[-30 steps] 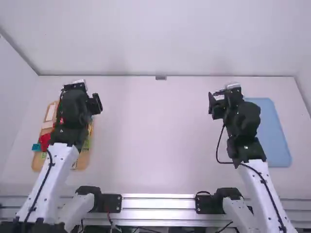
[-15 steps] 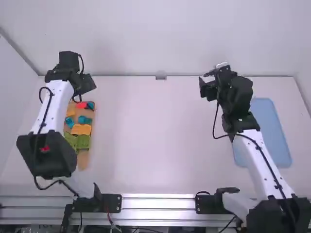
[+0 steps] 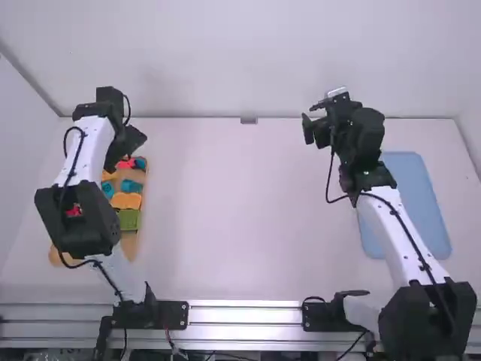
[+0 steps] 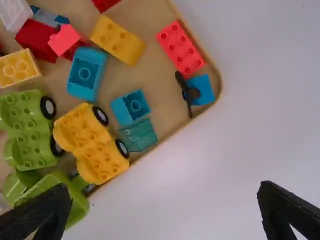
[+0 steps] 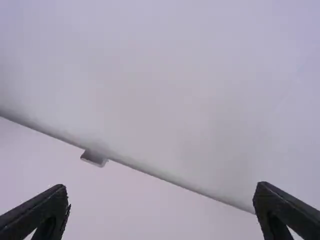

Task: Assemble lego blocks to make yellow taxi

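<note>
Our left arm [image 3: 90,147] has swung up the frame's left side, baring the block tray's [image 3: 130,244] right edge. Our left gripper [image 4: 165,186] and right gripper [image 5: 160,186] hang empty, jaws apart; the yellow car base [image 4: 91,143], left in the left wrist view, looks a likely first pick.

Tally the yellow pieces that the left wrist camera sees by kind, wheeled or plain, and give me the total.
Yellow car base with wheels: 1
Plain yellow blocks: 2
Total: 3
</note>
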### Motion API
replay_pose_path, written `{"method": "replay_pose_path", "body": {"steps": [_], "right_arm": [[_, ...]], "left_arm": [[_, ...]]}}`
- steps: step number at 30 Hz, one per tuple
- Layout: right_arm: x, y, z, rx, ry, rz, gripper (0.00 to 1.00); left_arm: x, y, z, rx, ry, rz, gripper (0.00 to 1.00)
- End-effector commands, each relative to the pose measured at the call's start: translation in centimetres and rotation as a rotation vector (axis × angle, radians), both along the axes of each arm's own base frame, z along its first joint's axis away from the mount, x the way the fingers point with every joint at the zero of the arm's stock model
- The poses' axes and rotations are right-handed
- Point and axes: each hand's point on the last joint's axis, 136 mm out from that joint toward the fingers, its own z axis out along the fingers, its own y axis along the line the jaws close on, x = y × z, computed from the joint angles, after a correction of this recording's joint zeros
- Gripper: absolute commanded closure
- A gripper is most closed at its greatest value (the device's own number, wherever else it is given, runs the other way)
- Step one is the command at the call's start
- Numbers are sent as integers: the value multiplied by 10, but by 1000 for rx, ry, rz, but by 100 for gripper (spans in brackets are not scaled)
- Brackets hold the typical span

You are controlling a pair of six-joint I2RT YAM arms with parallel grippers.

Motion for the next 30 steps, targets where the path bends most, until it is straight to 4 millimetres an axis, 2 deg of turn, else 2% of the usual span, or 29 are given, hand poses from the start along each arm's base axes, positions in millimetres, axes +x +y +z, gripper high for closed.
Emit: {"method": "replay_pose_path", "body": {"steps": [1,5,11,18,23,28,30], "right_arm": [[3,0,19,5,-40,2,1],[4,0,21,6,-51,2,1],[3,9,26,8,-69,22,1],[3,9,28,10,-77,20,1],[4,10,32,44,-86,17,1],[3,15,32,41,-86,27,2],[3,14,32,41,-86,25,1]], "left_arm": [[-13,1,-16,-24,40,102,1],[-32,0,-35,-56,77,284,1],[-53,7,-58,-37,122,388,1],[-60,14,-68,-61,154,327,1],[-75,18,-87,-88,185,363,1],[-74,15,-103,-120,170,346,0],[-71,15,-106,-127,157,331,4]]}}
